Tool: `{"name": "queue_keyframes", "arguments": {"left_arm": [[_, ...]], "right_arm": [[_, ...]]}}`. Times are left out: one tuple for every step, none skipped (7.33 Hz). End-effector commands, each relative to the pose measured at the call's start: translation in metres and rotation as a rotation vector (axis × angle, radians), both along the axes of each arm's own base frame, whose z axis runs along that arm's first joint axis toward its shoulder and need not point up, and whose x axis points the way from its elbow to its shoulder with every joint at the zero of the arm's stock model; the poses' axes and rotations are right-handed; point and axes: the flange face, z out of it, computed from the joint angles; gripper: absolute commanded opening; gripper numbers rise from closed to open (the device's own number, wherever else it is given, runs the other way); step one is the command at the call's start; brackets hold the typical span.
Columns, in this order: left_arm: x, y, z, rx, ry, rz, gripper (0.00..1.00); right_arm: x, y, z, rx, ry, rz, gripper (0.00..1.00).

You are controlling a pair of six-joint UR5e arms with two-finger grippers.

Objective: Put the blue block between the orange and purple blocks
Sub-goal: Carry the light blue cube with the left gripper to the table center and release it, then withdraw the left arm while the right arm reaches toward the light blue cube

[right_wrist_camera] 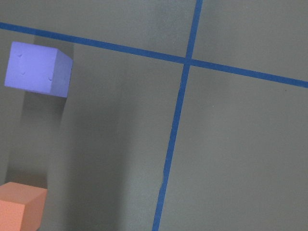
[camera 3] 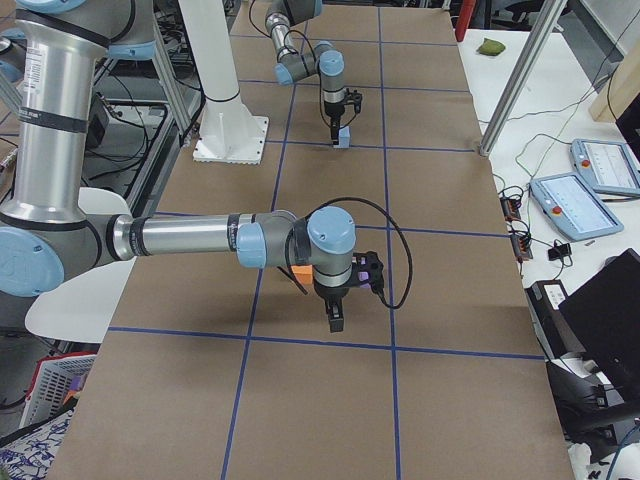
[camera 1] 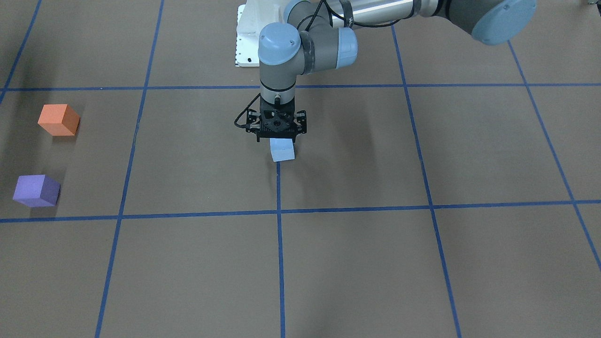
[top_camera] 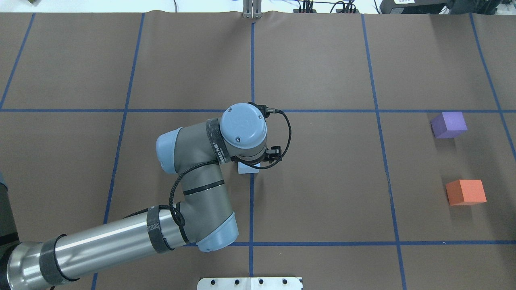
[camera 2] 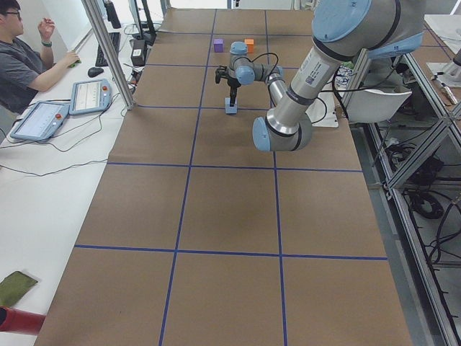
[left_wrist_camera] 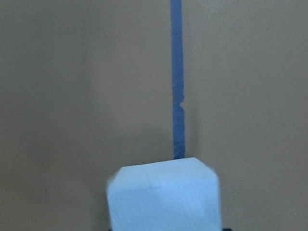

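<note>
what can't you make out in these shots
- left gripper: fingers hidden under its wrist, overhead view; grip on blue block unclear
- right gripper: right side view only
- orange block: cut off by bottom edge, right wrist view

Robotics lab: tape-gridded table (camera 2: 230, 209), teach pendants (camera 2: 90, 96), seated operator (camera 2: 21, 61), aluminium framing (camera 2: 108, 50).

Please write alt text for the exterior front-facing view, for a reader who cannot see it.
The left gripper hangs directly over the blue block near the centre; whether it grips is unclear. Far to the view's left, the orange block and purple block stand apart.
</note>
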Motion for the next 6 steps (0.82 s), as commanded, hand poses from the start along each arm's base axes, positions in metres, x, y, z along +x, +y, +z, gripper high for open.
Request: {"name": "queue_keyframes", "arguments": {"left_arm": [[-0.104, -0.052, -0.025, -0.029, -0.001, 0.088, 0.98], [-0.172, -0.061, -0.008, -0.025, -0.054, 0.142, 0.99], [-0.241, -0.058, 0.021, 0.027, -0.11, 0.171, 0.99], [-0.308, -0.061, 0.065, 0.11, -0.158, 0.217, 0.99], [-0.363, -0.068, 0.117, 0.159, -0.21, 0.275, 0.99], [-0.42, -0.081, 0.159, 0.184, -0.23, 0.324, 0.98]], "right_arm": [[-0.004, -0.005, -0.013, 0.077, -0.044, -0.007, 1.0], [-0.011, -0.009, -0.023, 0.09, -0.075, -0.017, 1.0], [-0.026, -0.018, -0.054, 0.096, -0.103, -0.002, 1.0], [-0.056, -0.017, -0.092, 0.066, -0.126, 0.017, 1.0], [-0.089, -0.02, -0.133, 0.038, -0.155, 0.036, 1.0], [-0.125, -0.027, -0.175, 0.015, -0.186, 0.049, 1.0]]}}
